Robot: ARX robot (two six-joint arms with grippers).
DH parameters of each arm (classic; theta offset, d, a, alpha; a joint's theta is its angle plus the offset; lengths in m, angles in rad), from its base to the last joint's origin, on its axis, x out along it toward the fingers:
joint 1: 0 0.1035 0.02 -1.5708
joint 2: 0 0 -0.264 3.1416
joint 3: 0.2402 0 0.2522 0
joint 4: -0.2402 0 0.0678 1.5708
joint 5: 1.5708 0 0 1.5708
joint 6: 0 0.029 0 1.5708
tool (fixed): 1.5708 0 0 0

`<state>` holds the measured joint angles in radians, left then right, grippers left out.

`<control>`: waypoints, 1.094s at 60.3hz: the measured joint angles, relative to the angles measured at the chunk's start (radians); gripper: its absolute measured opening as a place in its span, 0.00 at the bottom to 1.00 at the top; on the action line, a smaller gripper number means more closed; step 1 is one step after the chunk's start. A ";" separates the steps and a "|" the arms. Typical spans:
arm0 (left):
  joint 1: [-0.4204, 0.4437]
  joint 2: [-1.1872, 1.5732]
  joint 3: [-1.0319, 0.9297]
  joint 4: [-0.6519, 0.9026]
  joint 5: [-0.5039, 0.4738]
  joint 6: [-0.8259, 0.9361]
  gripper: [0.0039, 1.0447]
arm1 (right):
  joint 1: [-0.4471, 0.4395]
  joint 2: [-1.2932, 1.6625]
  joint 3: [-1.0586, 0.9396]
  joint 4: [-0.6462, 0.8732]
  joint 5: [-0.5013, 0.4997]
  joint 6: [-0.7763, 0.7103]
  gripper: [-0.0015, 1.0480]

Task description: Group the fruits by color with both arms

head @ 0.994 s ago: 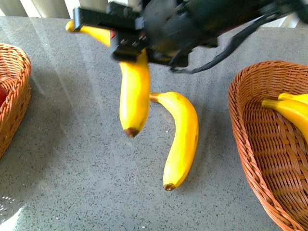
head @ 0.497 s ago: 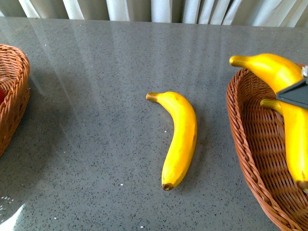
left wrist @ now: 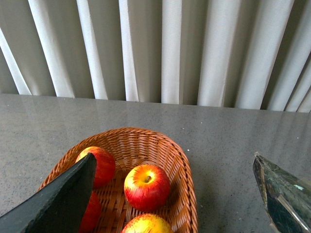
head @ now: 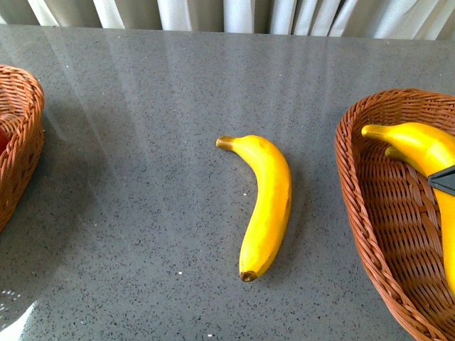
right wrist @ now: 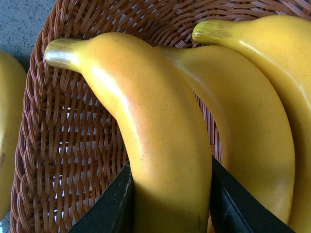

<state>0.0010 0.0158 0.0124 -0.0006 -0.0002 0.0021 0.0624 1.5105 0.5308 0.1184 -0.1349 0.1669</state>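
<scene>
Curved banana [head: 266, 206] flat on table [head: 142, 177], bananas [right wrist: 243, 121] in right basket [head: 362, 206], apples [left wrist: 146, 187] in left basket [left wrist: 187, 189]

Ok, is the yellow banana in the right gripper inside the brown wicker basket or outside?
Inside: the yellow banana lies within the brown wicker basket, with the right gripper opening around it. Resting or hovering: cannot tell.

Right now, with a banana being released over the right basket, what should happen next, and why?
Probably finish opening the right gripper: its banana is inside the wicker basket beside two other bananas, and a loose banana waits on the table.
</scene>
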 joint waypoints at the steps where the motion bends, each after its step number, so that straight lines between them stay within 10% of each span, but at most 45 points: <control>1: 0.000 0.000 0.000 0.000 0.000 0.000 0.91 | 0.000 0.003 0.000 0.002 0.000 0.000 0.30; 8: 0.000 0.000 0.000 0.000 0.000 0.000 0.91 | 0.002 0.034 0.000 0.021 0.005 -0.003 0.32; 27: 0.000 0.000 0.000 0.000 0.000 0.000 0.91 | 0.032 -0.039 0.008 -0.031 0.021 -0.003 0.93; 53: 0.000 0.000 0.000 0.000 0.000 0.000 0.91 | 0.409 -0.047 0.193 -0.098 0.065 0.094 0.91; 66: 0.000 0.000 0.000 0.000 0.000 0.000 0.91 | 0.439 0.133 0.288 -0.111 0.095 0.107 0.91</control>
<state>0.0010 0.0158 0.0120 -0.0006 -0.0006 0.0021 0.5014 1.6436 0.8188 0.0078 -0.0399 0.2741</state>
